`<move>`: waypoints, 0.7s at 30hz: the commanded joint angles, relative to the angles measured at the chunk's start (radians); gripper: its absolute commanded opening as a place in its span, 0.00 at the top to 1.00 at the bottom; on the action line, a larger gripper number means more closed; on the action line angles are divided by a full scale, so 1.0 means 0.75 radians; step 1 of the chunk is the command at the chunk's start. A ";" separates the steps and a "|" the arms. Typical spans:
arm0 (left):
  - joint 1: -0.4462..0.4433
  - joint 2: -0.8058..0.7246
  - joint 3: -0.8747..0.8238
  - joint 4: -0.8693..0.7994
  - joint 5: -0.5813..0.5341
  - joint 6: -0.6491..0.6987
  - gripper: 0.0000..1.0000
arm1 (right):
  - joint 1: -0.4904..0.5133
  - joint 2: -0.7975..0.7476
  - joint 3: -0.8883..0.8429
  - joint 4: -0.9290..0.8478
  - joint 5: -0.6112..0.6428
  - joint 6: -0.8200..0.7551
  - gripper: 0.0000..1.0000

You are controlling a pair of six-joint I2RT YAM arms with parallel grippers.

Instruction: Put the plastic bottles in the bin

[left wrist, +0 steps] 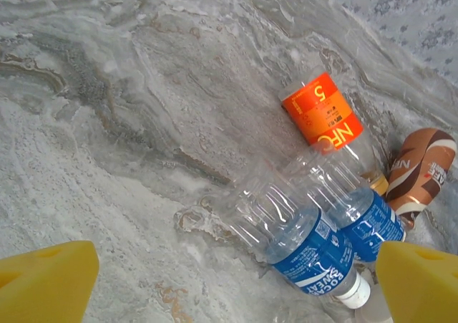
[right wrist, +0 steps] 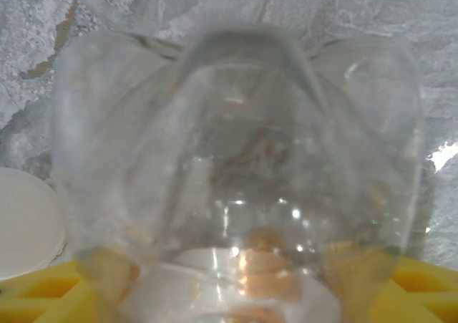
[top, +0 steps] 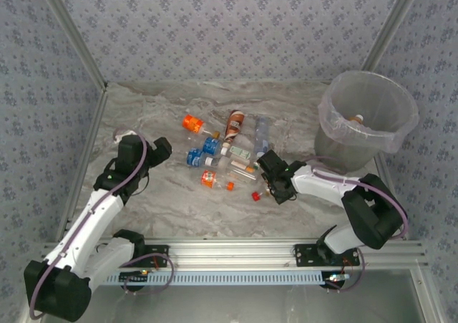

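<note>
Several plastic bottles lie in a cluster mid-table: one with an orange label [top: 192, 123], a brown one [top: 234, 122], two with blue labels [top: 195, 157] and a small orange one [top: 209, 179]. My left gripper [top: 161, 150] is open just left of the cluster. Between its yellow fingers [left wrist: 46, 283] I see the blue-labelled bottles [left wrist: 315, 248], with the orange-labelled bottle [left wrist: 322, 115] beyond. My right gripper [top: 270, 169] is low at the cluster's right edge. A clear bottle [right wrist: 236, 144] sits between its yellow fingers [right wrist: 422, 287], which are closing on it. The bin [top: 366, 119] stands at the back right.
A bottle [top: 356, 119] lies inside the bin. A red cap [top: 255, 195] sits on the neck of the bottle at my right gripper, and a white cap [right wrist: 25, 223] lies beside that bottle. Patterned walls enclose the table on three sides.
</note>
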 commanded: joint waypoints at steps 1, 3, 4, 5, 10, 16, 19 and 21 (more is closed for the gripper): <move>0.009 0.004 0.068 -0.012 0.027 0.035 0.00 | 0.004 0.064 -0.030 0.047 0.043 0.038 0.33; 0.009 0.007 0.070 -0.010 0.028 0.040 0.01 | 0.002 0.051 -0.030 0.041 0.061 0.035 0.35; 0.009 0.010 0.071 -0.008 0.029 0.043 0.00 | 0.002 0.039 -0.030 0.031 0.072 0.034 0.36; 0.009 0.012 0.072 -0.007 0.031 0.045 0.01 | 0.002 0.029 -0.030 0.023 0.081 0.034 0.38; 0.009 0.015 0.065 -0.001 0.036 0.044 0.00 | 0.004 -0.059 -0.099 0.110 0.137 -0.020 0.52; 0.009 0.008 0.063 0.002 0.025 0.043 0.00 | 0.007 -0.127 -0.129 0.108 0.181 -0.084 0.57; 0.009 0.008 0.064 0.002 0.027 0.044 0.01 | 0.028 -0.181 -0.116 0.099 0.227 -0.183 0.60; 0.009 0.008 0.064 0.005 0.026 0.045 0.01 | 0.076 -0.226 -0.080 0.051 0.324 -0.270 0.61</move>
